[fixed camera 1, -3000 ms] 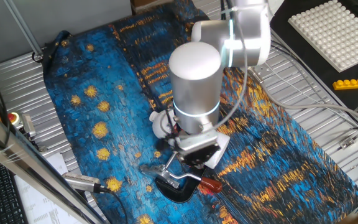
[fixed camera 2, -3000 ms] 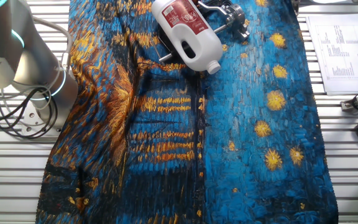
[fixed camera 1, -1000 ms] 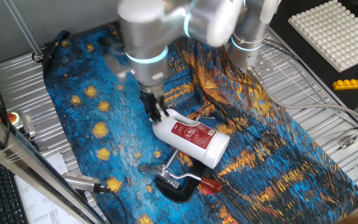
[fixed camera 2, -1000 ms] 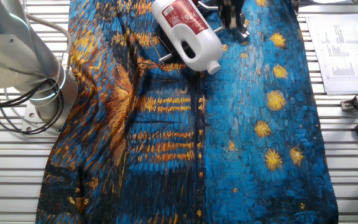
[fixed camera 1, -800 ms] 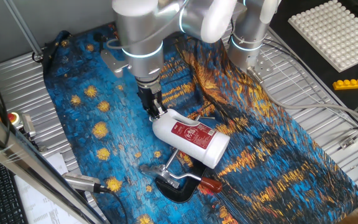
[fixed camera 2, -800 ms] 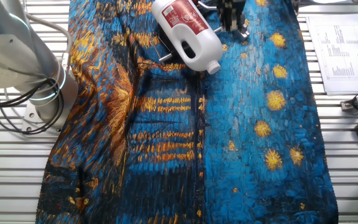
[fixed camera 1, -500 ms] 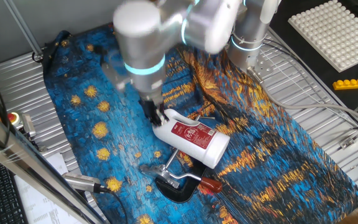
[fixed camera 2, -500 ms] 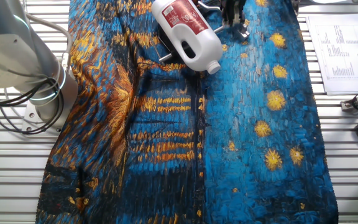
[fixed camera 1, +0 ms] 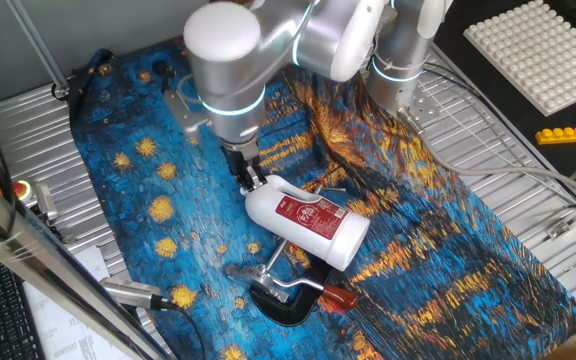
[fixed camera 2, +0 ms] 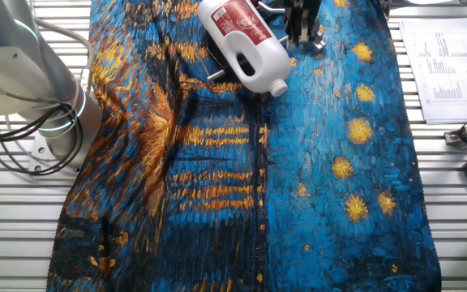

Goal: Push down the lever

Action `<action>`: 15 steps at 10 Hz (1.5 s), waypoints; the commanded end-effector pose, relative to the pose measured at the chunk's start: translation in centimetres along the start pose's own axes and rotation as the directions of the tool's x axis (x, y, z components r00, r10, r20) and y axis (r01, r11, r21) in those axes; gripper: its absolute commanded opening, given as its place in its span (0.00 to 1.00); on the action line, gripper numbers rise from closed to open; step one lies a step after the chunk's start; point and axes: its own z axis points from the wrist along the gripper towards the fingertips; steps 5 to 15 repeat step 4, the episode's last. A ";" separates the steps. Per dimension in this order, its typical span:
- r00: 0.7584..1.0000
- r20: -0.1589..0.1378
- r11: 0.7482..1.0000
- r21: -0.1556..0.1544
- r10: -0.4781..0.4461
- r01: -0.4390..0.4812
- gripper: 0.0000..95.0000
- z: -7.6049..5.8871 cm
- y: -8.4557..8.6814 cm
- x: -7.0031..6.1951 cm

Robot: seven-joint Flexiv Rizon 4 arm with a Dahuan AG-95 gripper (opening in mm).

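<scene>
Claw (fixed camera 1: 248, 176) pointing down, open or shut unclear.

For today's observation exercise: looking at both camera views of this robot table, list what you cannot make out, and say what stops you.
1. The gripper: in one fixed view the fingers show below the wrist, but small and dark; in the other fixed view the top edge cuts it off. Open or shut is unclear.
2. The lever: in one fixed view the white bottle covers part of its rod; in the other view the bottle and the frame edge hide nearly all of it.
3. The bottle's label text: too small to read.

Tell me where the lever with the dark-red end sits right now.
In one fixed view, the thin silver lever with the dark-red end lies near the bottom edge on the blue patterned cloth, just below the white bottle.
</scene>
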 end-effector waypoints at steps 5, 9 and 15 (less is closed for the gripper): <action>1.000 0.011 0.998 -0.062 -0.019 0.019 0.00 0.3 -2.4 0.5; 1.000 0.011 0.998 -0.062 -0.019 0.019 0.00 0.3 -2.4 0.5; 1.000 0.011 0.998 -0.062 -0.019 0.019 0.00 0.3 -2.4 0.5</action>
